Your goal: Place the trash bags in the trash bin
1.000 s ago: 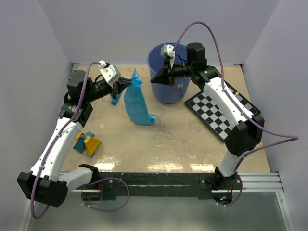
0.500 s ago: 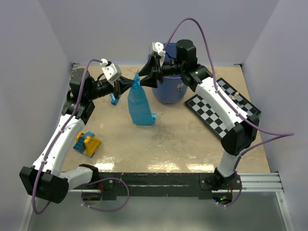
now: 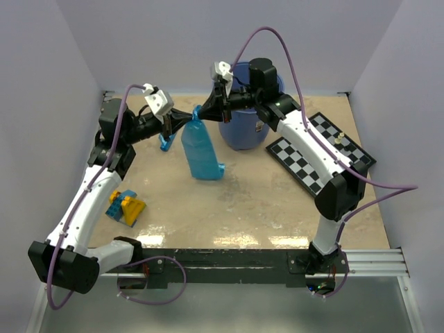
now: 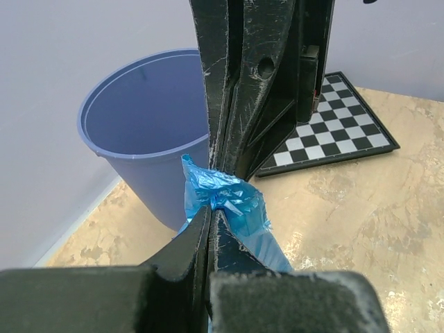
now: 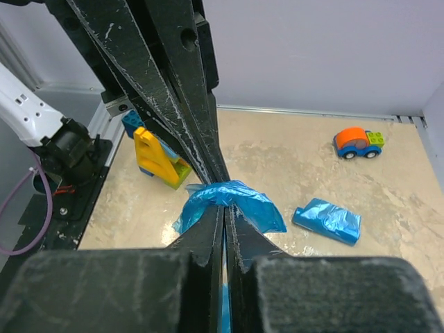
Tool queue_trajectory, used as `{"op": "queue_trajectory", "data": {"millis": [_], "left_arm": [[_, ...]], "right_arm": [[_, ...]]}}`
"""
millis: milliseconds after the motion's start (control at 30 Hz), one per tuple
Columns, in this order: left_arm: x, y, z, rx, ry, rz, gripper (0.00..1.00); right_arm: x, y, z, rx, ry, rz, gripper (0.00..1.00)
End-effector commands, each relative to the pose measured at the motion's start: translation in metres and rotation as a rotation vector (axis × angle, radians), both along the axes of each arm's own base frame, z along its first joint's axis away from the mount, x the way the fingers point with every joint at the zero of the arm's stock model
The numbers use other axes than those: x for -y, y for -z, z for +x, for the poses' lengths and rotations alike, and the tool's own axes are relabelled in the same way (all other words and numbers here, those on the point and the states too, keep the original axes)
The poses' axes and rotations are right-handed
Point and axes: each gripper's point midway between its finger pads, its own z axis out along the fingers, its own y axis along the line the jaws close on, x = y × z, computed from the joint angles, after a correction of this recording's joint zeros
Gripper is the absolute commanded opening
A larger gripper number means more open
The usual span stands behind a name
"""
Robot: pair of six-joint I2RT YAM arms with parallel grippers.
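Top external view, from the left: the left end effector (image 3: 184,120) is clamped shut on the gathered neck of a trash bag (image 3: 200,151). The bag hangs straight down below the fingertips, and its folded bottom seems to reach the surface (image 3: 263,201). Meeting it tip to tip from the other side, the right end effector (image 3: 202,111) is also closed on that same knot of blue film. Both wrist views show the crumpled neck pinched between shut fingers, so the bag is held by two grips at one spot. The trash bin (image 3: 239,135) stands upright, mouth open, just behind the right end effector, and a chessboard (image 3: 322,156) lies further right. This looks like a handover toward the arm nearer the bin. To do it well, the left end effector should let go only once the right one's pinch takes in real film rather than a fold's edge, and the arms should not pull against each other, since the film is thin and could tear. The bag then needs lifting until its tail clears the rim before it is carried over the mouth and released. A second trash bag (image 5: 327,220) lies flat on the surface beneath and beyond the end effectors, not yet handled.
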Motion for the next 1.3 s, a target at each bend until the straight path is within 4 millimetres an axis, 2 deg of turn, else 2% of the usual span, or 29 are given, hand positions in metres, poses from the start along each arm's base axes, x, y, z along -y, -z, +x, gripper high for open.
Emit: {"op": "queue_trajectory", "data": {"millis": [0,333,633,733,933,967,1000,1100,1133,1167,1267], "left_arm": [[-0.005,-0.021,-0.01,0.058,-0.016,-0.008,0.0],[-0.015,-0.007,-0.011,0.08,-0.047,0.064,0.0],[-0.021,0.005,-0.008,0.072,-0.075,0.107,0.0],[-0.029,0.012,-0.004,0.073,-0.124,0.138,0.0],[-0.036,0.017,0.008,0.039,-0.19,0.139,0.0],[-0.034,0.018,0.007,0.027,-0.175,0.141,0.05],[-0.031,0.016,0.004,0.021,-0.152,0.137,0.15],[-0.018,-0.007,-0.002,-0.045,-0.084,0.049,0.51],[-0.011,-0.018,-0.002,-0.07,-0.048,0.014,0.55],[-0.006,-0.039,-0.004,-0.076,-0.019,-0.029,0.58],[0.007,-0.074,-0.001,-0.135,0.032,-0.146,0.63]], "right_arm": [[0.016,-0.013,0.003,0.046,0.071,-0.002,0.0],[0.048,-0.008,0.019,0.041,0.168,-0.034,0.0],[0.061,-0.006,0.022,0.046,0.201,-0.049,0.0],[0.07,-0.009,0.024,0.059,0.225,-0.055,0.0],[0.078,-0.024,0.015,0.111,0.242,-0.047,0.0],[0.079,-0.025,0.015,0.123,0.252,-0.053,0.0],[0.08,-0.024,0.015,0.144,0.261,-0.061,0.0],[0.08,-0.02,0.023,0.218,0.328,-0.113,0.0],[0.078,-0.02,0.024,0.245,0.347,-0.128,0.0],[0.075,-0.02,0.027,0.269,0.371,-0.143,0.0],[0.068,-0.026,0.033,0.316,0.435,-0.158,0.0]]}}
